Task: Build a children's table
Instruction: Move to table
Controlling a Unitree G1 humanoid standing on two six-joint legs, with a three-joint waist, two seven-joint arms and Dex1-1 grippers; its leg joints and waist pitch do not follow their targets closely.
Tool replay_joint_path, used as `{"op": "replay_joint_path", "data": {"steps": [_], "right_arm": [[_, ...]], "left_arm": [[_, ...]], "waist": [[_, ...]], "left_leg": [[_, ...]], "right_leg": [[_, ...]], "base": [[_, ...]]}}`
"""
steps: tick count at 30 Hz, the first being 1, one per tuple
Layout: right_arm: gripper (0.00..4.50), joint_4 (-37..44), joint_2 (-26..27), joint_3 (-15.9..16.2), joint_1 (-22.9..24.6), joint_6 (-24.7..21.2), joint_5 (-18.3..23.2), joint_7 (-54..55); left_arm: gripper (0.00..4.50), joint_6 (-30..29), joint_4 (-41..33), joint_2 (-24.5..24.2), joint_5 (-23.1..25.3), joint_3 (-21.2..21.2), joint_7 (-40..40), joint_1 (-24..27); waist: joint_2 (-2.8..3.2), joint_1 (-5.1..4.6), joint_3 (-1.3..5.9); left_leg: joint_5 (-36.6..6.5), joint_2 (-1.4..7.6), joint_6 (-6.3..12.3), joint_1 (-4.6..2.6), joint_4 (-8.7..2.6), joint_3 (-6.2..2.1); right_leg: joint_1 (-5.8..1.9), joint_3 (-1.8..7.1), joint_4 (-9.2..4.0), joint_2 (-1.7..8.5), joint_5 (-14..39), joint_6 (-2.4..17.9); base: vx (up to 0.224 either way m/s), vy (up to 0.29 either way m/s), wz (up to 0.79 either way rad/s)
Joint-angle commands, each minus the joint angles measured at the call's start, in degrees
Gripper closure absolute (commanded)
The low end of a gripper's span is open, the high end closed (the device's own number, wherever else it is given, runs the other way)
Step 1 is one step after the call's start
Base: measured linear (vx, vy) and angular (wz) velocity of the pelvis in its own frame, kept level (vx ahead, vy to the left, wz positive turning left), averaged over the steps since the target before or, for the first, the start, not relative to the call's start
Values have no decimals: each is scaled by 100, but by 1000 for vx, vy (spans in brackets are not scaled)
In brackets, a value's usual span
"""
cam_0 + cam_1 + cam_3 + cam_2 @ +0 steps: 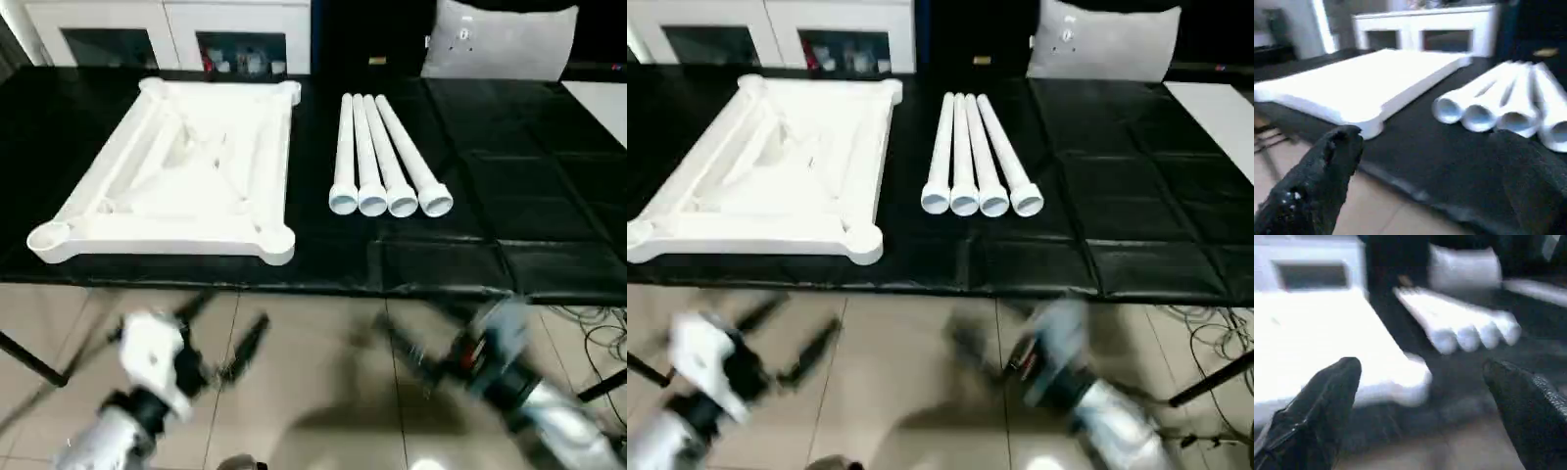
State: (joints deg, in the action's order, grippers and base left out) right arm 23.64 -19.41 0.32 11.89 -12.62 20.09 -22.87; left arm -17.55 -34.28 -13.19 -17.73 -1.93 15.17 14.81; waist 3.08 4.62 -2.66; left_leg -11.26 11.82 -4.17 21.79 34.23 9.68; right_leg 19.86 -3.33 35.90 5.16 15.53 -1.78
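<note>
Four white legs (387,157) are laid side by side on the black-covered work table (509,196), touching one another, their open round ends turned toward the near edge and lined up almost evenly. Just beside them, on the robot's left, the white table top (176,176) is laid upside down — its ribbed underside faces up and round sockets are seen at its corners. A narrow strip of black cover is left between the top and the nearest leg. Beyond the top, past the far edge of the work table, a white cabinet (167,29) with glass doors is seen.

Both grippers are held just short of the near edge of the work table, over a tiled floor (313,372). The left gripper (220,338) is placed in front of the table top, the right gripper (411,343) in front of the legs. On each, the two black fingers are spread wide apart — nothing is gripped or touched by either.
</note>
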Motion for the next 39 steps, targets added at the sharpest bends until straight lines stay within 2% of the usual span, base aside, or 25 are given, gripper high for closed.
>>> {"op": "replay_joint_path", "data": {"steps": [1,4,5,6,7,13,15,17,19,23,24,25,26,28,29,30,31,32,33,34,35,36,37,38,39], "right_arm": [[0,76,81,-75,-81,-559,-298,407],[0,80,321,-90,-185,-457,-569,815],[0,27,476,-113,-254,-197,-642,1004],[0,-26,557,-126,-299,-96,-619,1095],[0,-134,646,-102,-366,14,-627,1202],[0,-434,772,27,-645,-975,-607,1564],[0,-355,890,130,-722,-1104,-791,1565],[0,-296,900,168,-743,-1190,-852,1608],[0,-310,901,217,-804,-1266,-910,1744],[0,-287,1117,177,-837,-1304,-823,1928],[0,-313,1217,201,-935,-1351,-832,1966],[0,-333,1230,241,-972,-1313,-926,1955],[0,-348,1233,268,-977,-1217,-1012,1965],[0,-373,1219,284,-989,-1295,-945,1886],[0,-378,1219,281,-997,-1415,-886,1865],[0,-379,1229,248,-978,-1552,-869,1937],[0,-379,1229,248,-978,-1552,-869,1937],[0,-403,1247,231,-979,-1563,-875,1979],[0,-460,1302,208,-982,-1608,-863,2043],[0,-462,1303,208,-982,-1609,-863,2044],[0,-436,1307,189,-970,-1630,-862,2022],[0,-431,1314,185,-972,-1639,-860,2010],[0,-424,1308,184,-976,-1660,-874,1980],[0,-442,1294,208,-992,-1733,-878,1947],[0,-462,1251,266,-995,-1727,-931,1905]], "left_arm": [[2,-580,133,4,-156,-187,-397,-346],[2,-610,373,-184,85,-129,-277,-726],[2,-646,464,-219,224,-127,-312,-881],[2,-681,534,-185,226,-152,-377,-971],[2,-747,663,-95,321,-166,-530,-1073],[2,-768,945,147,716,272,-751,-1392],[2,-809,1093,207,858,369,-1009,-1458],[2,-867,1105,222,950,389,-1095,-1447],[2,-876,1142,260,1204,416,-1172,-1341],[2,-943,961,177,1349,408,-1215,-1143],[2,-988,983,136,1261,316,-1180,-1214],[2,-1044,954,96,1254,309,-1187,-1258],[2,-1081,937,82,1246,312,-1186,-1292],[2,-1092,1015,104,1214,309,-1178,-1403],[2,-1080,1075,101,1206,299,-1162,-1452],[2,-1066,1114,96,1290,355,-1087,-1473],[2,-1066,1114,96,1290,355,-1087,-1473],[2,-1055,1132,96,1329,385,-1047,-1477],[2,-1086,1142,139,1338,371,-1070,-1459],[2,-1088,1142,140,1338,370,-1071,-1458],[2,-1159,1058,207,1283,399,-1085,-1404],[2,-1184,1029,230,1258,408,-1087,-1383],[2,-1243,980,254,1233,426,-1107,-1358],[2,-1282,961,257,1205,415,-1112,-1350],[2,-1294,946,264,1171,379,-1122,-1353]], "waist": [[8,-25,205],[54,-15,249],[-16,-25,262],[47,-30,306],[22,-40,312],[54,-88,361],[-137,-90,336],[-77,-83,334],[-218,-99,327],[-238,-24,358],[-259,35,357],[-131,144,375],[-166,177,361],[-36,105,474],[39,-67,459],[66,-129,405],[60,-126,398],[-15,-71,367],[-111,-35,362],[-281,76,327],[-184,196,321],[-89,189,264],[23,5,191],[179,-181,193],[237,-167,234]], "left_leg": [[-1209,68,-225,-91,-477,-61],[-938,47,-201,-54,-450,-74],[-912,44,-195,-51,-444,-56],[-797,34,-192,-63,-424,-71],[-712,37,-186,-44,-421,-73],[-471,40,-245,-87,-380,-81],[-632,41,-138,-57,-399,-43],[-645,48,-139,-65,-407,-52],[-630,44,-55,-34,-403,-20],[-547,-28,829,110,-212,34],[-515,-31,1143,158,-74,-20],[-405,25,1381,224,92,-164],[-318,82,1498,249,65,-227],[392,4,2080,-98,-151,-101],[1101,-26,2844,-373,-209,-165],[1552,24,3311,-423,-299,-154],[1670,76,3432,-337,-337,-182],[1355,156,3246,-185,-382,-112],[840,72,2874,-97,-303,-19],[-682,-149,1986,29,55,21],[-1091,172,1271,204,283,-443],[-1350,249,960,114,161,-575],[-2724,215,321,-68,-308,-571],[-4710,123,-818,-108,-841,-482],[-5253,37,-1597,64,-1213,-362]], "right_leg": [[-67,218,-484,153,234,652],[-75,224,-473,157,-33,479],[-72,226,-486,151,-43,432],[-71,226,-443,159,-178,416],[-86,221,-438,157,-291,404],[-95,214,-378,116,-1048,470],[-103,239,-404,140,-728,495],[-93,239,-410,151,-559,490],[-110,269,-432,185,-328,405],[-156,486,-605,563,25,365],[-166,623,-700,781,90,430],[-205,783,-761,1086,194,560],[-194,748,-766,1064,305,702],[9,352,-427,391,-195,792],[333,24,-86,-68,-174,602],[524,-153,227,-237,240,231],[511,-175,320,-213,260,39],[464,-131,203,-17,210,-210],[437,14,-69,185,137,-193],[343,571,-634,848,758,162],[-32,900,-828,1597,1415,761],[30,790,-858,1454,1829,916],[177,346,-642,627,2447,864],[209,-11,-153,-30,1844,389],[25,-216,309,-165,381,340]], "base": [[0,0,0],[0,0,0],[0,0,0],[0,0,0],[0,0,0],[0,0,0],[0,0,0],[0,0,0],[0,0,0],[0,0,0],[-4,68,4],[-12,128,2],[-12,128,2],[-19,184,10],[-21,195,13],[-21,206,16],[-42,170,10],[-42,170,10],[-81,119,9],[-55,162,6],[-55,162,6],[-55,191,-11],[-129,156,-7],[-129,156,-7],[-135,148,1]]}}
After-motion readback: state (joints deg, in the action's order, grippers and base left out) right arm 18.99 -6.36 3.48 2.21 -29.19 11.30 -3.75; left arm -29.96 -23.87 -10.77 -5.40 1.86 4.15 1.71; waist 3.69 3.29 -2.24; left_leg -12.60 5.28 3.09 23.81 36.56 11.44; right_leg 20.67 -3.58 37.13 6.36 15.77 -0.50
